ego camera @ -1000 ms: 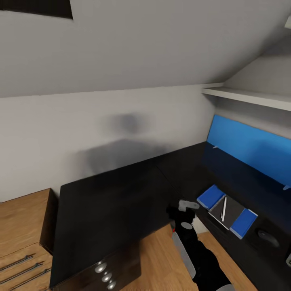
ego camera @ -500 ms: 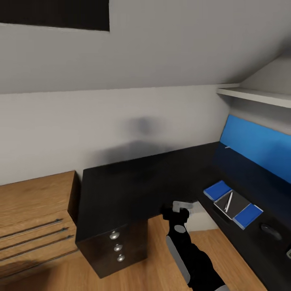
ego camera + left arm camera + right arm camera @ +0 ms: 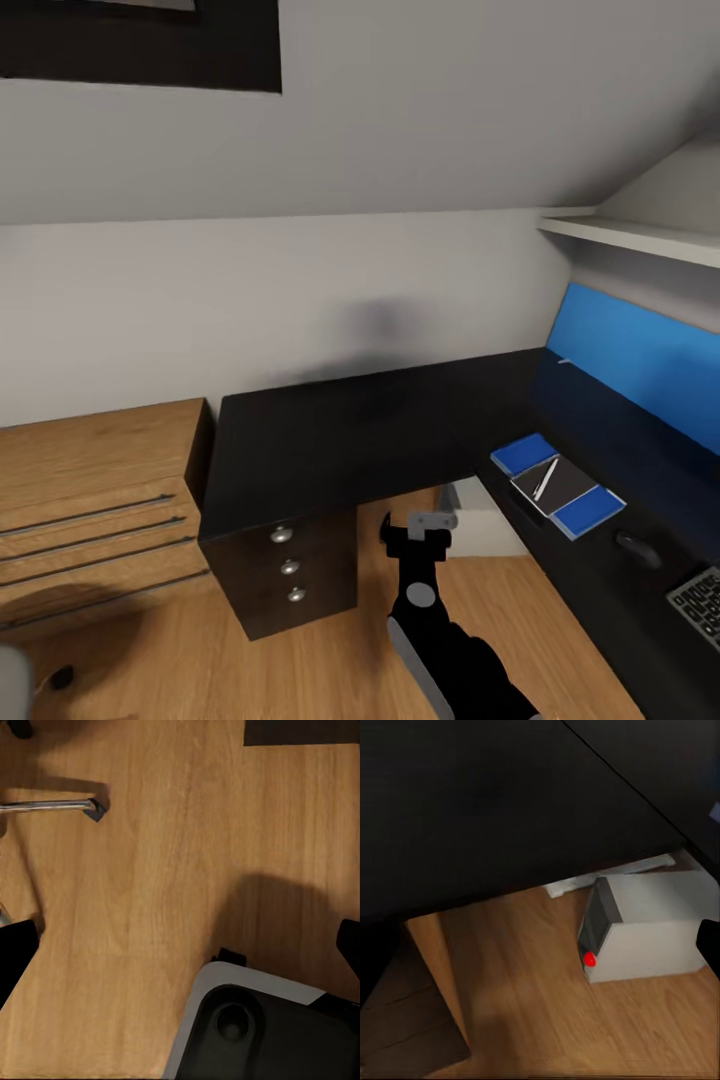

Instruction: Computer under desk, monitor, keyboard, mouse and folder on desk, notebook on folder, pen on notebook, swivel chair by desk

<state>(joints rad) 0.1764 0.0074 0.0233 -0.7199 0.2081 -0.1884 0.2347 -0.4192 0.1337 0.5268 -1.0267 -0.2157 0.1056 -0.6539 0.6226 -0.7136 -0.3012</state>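
One glossy black L-shaped desk [image 3: 340, 440] with three round silver knobs [image 3: 289, 567]; on it, one blue folder [image 3: 556, 483], dark notebook [image 3: 553, 484], slim pen [image 3: 545, 478], mouse [image 3: 637, 548], keyboard [image 3: 701, 602]. One boxy grey computer [image 3: 649, 926] beneath. Right gripper [image 3: 418, 530]: grip state unclear.

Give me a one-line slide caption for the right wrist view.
Small light grey computer tower with a red dot stands on the wooden floor beneath the glossy black desk top.

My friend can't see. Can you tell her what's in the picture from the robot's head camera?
A long black L-shaped desk fills a bedroom corner, with a pen on a dark notebook on a blue folder, then a mouse and keyboard. The right gripper hovers over the wood floor.
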